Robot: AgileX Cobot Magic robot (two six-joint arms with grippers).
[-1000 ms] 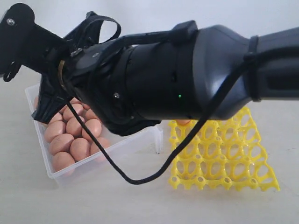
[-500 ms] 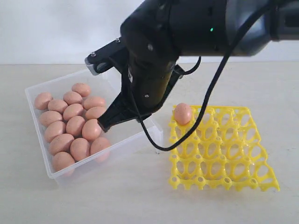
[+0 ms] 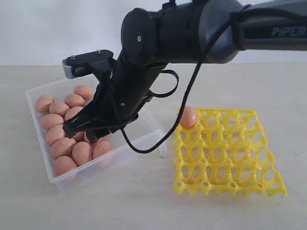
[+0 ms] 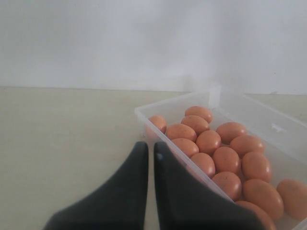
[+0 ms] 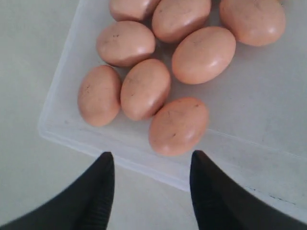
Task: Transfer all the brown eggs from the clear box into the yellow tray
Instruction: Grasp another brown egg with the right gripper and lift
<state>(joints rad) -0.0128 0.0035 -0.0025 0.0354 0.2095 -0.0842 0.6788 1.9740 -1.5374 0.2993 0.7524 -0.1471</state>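
Most brown eggs (image 3: 82,152) lie crowded in the clear box (image 3: 129,149). One egg (image 3: 187,116) sits apart in the yellow tray (image 3: 230,160) just beside the box, in the far corner cell on the box's side. The right gripper (image 5: 151,158) hovers over the box's eggs, jaws spread and empty. The left gripper (image 4: 149,147) is outside the box near a corner, jaws pressed nearly together, holding nothing.

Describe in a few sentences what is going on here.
The right gripper hangs open over the brown eggs in the clear box, holding nothing. One egg sits in a corner cell of the yellow tray; every other cell is empty. The left gripper is shut and empty, outside the box.
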